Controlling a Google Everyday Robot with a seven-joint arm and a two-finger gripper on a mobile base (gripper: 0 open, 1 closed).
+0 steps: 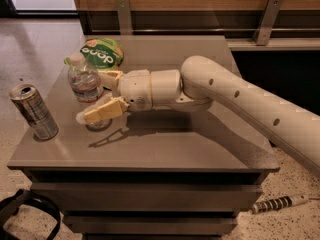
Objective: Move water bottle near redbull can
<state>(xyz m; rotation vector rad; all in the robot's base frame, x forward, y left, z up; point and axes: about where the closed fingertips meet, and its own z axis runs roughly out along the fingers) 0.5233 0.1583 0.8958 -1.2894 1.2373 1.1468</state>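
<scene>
The water bottle (85, 81), clear with a white cap and a white-and-red label band, stands upright on the left part of the grey table (165, 149). My gripper (94, 98) reaches in from the right. Its two tan fingers (102, 111) sit on either side of the bottle's lower body and are open. The bottle's base is at or just above the tabletop; I cannot tell which. The redbull can (34, 111), silver-grey with an open pull-tab top, stands upright near the table's left edge, a short gap to the left of the bottle.
A green snack bag (102, 54) lies just behind the bottle at the table's back left. A wooden wall with metal brackets (265, 19) runs behind the table. A black strap (25, 211) and a striped cable (280, 204) lie on the floor.
</scene>
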